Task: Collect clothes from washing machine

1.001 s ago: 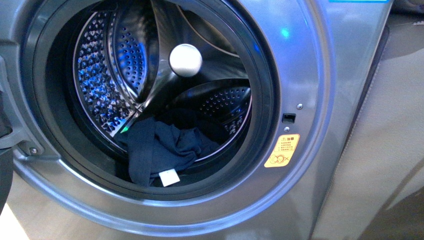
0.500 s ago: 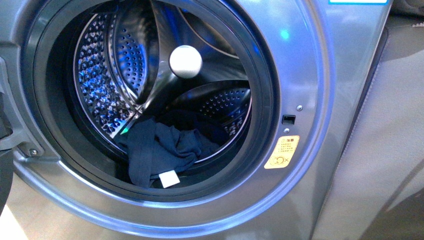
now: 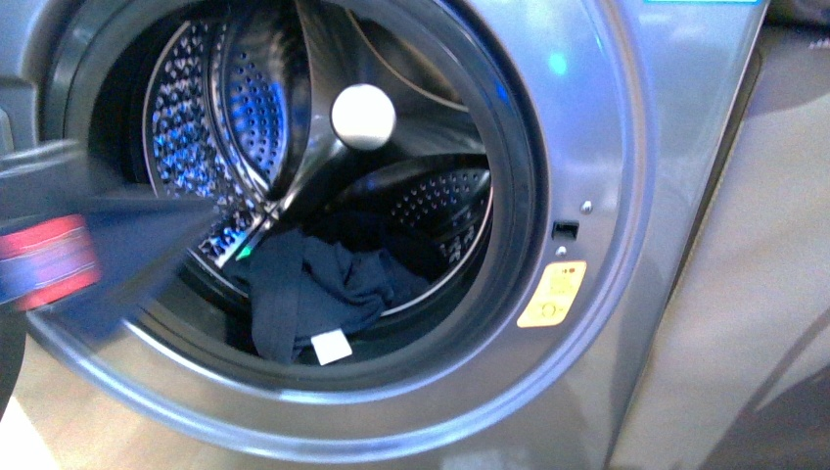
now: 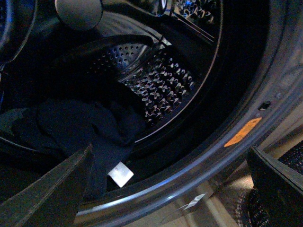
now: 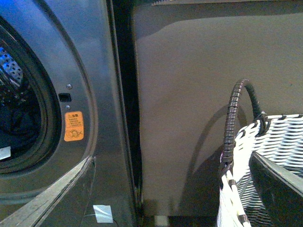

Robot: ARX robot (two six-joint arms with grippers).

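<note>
The grey washing machine [image 3: 607,147] fills the front view, its porthole open onto the perforated steel drum [image 3: 245,127]. The dark navy clothes [image 3: 313,289] lie crumpled at the drum's bottom front, with a white tag [image 3: 331,346] by the black rim. My left arm [image 3: 69,250] reaches in from the left, blurred, in front of the rim. In the left wrist view my left gripper [image 4: 165,189] is open and empty just outside the rim, facing the clothes [image 4: 75,132]. My right gripper [image 5: 165,198] is open and empty beside the washing machine [image 5: 90,71].
A woven white-and-black basket [image 5: 272,142] with a dark hooped handle [image 5: 233,118] stands by the right gripper, against a plain grey side panel [image 5: 189,94]. A yellow-orange sticker [image 3: 553,294] sits right of the porthole. A round knob [image 3: 363,117] protrudes inside the drum.
My left arm has swung into the front view from the left toward the porthole, motion-blurred. The clothes and the machine have not moved.
</note>
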